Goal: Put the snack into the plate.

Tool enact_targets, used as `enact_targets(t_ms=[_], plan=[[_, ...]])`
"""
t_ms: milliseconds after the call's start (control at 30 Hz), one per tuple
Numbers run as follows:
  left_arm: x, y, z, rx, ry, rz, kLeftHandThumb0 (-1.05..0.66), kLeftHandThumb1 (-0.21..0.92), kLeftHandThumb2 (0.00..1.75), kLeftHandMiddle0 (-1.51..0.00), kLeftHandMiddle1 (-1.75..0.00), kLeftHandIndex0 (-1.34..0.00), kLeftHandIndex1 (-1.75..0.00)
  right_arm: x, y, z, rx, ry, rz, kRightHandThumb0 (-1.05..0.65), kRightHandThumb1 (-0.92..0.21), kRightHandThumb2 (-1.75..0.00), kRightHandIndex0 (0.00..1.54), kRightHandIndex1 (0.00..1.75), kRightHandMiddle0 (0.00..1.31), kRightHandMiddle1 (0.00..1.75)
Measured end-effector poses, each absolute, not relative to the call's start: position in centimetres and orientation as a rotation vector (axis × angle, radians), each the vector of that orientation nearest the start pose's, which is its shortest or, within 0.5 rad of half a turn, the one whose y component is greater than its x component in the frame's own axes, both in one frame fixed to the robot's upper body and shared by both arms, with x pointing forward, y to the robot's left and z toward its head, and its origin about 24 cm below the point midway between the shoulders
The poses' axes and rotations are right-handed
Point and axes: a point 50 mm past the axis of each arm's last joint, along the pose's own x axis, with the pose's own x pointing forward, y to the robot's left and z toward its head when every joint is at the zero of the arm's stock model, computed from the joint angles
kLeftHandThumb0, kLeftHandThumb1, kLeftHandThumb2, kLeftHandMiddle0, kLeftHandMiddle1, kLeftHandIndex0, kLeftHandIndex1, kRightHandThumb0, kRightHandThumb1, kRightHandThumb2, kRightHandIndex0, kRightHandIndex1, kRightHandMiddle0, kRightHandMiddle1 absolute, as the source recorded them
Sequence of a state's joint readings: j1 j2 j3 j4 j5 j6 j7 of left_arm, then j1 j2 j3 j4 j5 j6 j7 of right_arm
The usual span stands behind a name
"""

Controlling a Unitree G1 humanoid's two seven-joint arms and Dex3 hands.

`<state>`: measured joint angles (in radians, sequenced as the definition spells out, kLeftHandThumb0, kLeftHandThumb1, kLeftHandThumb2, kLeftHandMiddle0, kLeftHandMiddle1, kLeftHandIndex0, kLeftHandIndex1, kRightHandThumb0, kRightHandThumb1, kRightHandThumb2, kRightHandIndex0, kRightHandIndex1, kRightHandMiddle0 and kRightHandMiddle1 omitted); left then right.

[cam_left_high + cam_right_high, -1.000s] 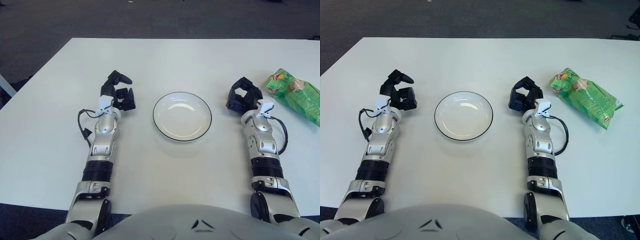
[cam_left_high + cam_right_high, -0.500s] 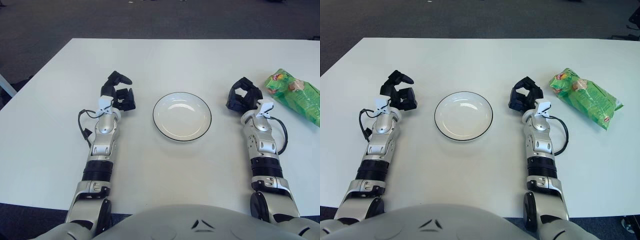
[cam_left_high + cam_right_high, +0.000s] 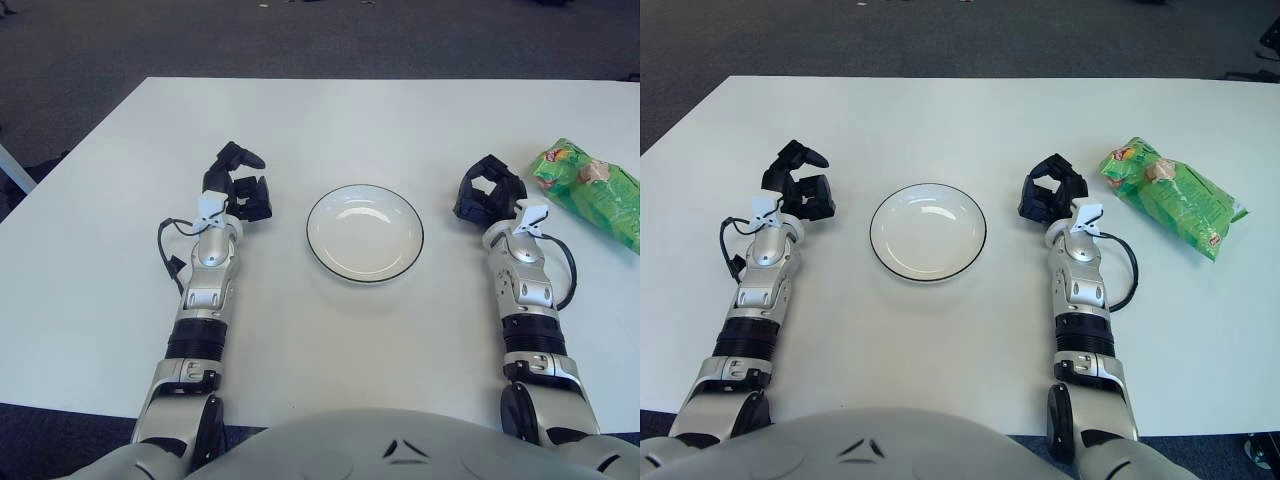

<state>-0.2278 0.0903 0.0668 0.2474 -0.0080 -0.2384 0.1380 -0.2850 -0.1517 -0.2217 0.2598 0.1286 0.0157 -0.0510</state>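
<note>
Looking through the left eye: nothing picked up yet, right hand (image 3: pixel 487 193) hanging between plate (image 3: pixel 364 233) and snack (image 3: pixel 588 189), fingers loosely curled and gripping nothing, left hand (image 3: pixel 237 186) idling beside the plate's left rim, likewise empty. Switching to the right eye: crinkled green snack bag lying flat on the white tabletop (image 3: pixel 940 120), apart from the right hand, likely needing a reach outward and a grasp next.
</note>
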Motion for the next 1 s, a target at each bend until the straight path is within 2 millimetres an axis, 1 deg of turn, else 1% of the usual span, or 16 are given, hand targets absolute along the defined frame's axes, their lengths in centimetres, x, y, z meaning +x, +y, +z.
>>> enact_targets(t_ms=[300, 433, 633, 767, 1000], plan=[[29.7, 17.3, 6.8, 0.058, -0.221, 0.146, -0.50, 0.26, 1.39, -1.39, -1.75, -0.66, -1.75, 30.5, -22.9, 7.4, 0.027, -0.017, -0.246, -0.50, -0.27, -1.37, 1.29, 1.75, 0.65, 1.75], [29.8, 17.2, 6.8, 0.054, -0.220, 0.143, -0.51, 0.26, 1.39, -1.39, -1.75, -0.66, -1.75, 30.7, -24.0, 7.8, -0.004, -0.010, -0.238, -0.50, -0.28, -1.37, 1.29, 1.75, 0.65, 1.75], [30.0, 17.1, 6.6, 0.052, -0.211, 0.139, -0.51, 0.26, 1.39, -1.39, -1.75, -0.66, -1.75, 31.2, -26.0, 8.5, -0.086, 0.004, -0.219, -0.50, -0.27, -1.38, 1.29, 1.75, 0.66, 1.75], [30.1, 17.1, 6.3, 0.052, -0.200, 0.134, -0.51, 0.26, 1.39, -1.39, -1.75, -0.66, -1.75, 31.8, -27.3, 10.0, -0.156, -0.014, -0.220, -0.50, -0.26, -1.39, 1.30, 1.75, 0.66, 1.75], [30.2, 17.1, 6.1, 0.050, -0.198, 0.125, -0.51, 0.26, 1.39, -1.40, -1.75, -0.66, -1.75, 33.3, -28.3, 14.2, -0.236, -0.088, -0.192, -0.50, -0.26, -1.39, 1.24, 1.75, 0.66, 1.75]])
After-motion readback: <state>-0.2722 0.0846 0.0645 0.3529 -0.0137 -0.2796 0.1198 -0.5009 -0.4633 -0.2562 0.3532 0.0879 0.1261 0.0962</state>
